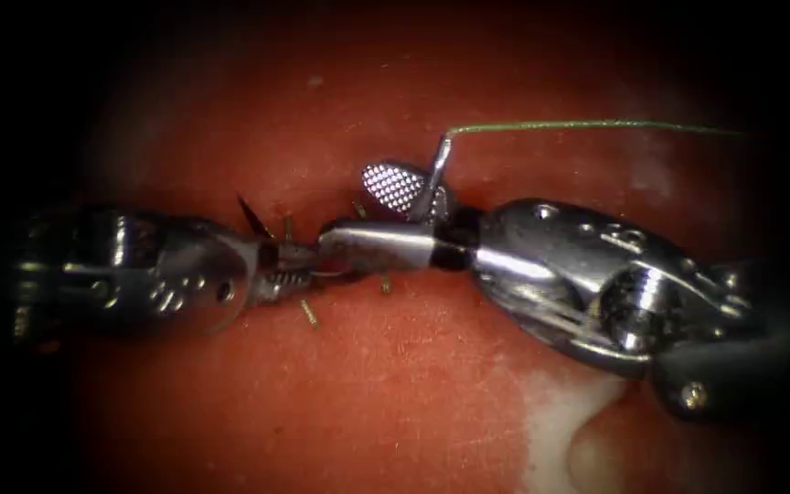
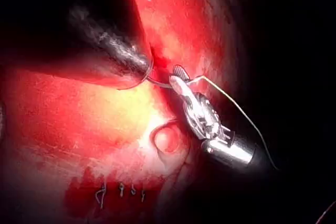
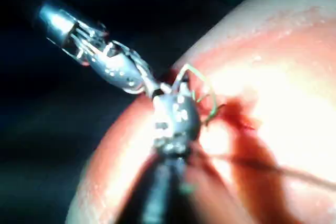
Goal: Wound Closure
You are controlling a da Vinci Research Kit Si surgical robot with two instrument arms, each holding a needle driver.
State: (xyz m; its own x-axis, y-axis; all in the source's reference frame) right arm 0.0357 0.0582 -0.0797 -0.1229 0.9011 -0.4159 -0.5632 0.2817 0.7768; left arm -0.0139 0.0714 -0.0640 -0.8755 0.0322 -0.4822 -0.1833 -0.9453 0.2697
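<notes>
My left tool (image 1: 290, 263) comes in from the left with its jaws shut on the curved needle toward its pointed end. The needle (image 1: 434, 174) arcs to the right, and its rear end stands up between the open jaws of my right tool (image 1: 345, 208), whose ridged upper jaw faces the endoscope. Green thread (image 1: 587, 124) runs from the needle's rear end off to the right. Both tools meet over the cut in the tissue (image 1: 395, 393). The left wrist view shows the needle (image 2: 157, 81) bridging left tool (image 2: 142, 64) and right tool (image 2: 178, 74). I cannot tell whether the needle touches the tissue.
Several short cut thread ends (image 1: 308, 313) stick up from the tissue around the tools. Earlier stitches (image 2: 121, 190) show in the left wrist view. A pale fatty patch (image 1: 560, 421) lies at the lower right. Thread (image 2: 241, 114) trails past the right tool's wrist.
</notes>
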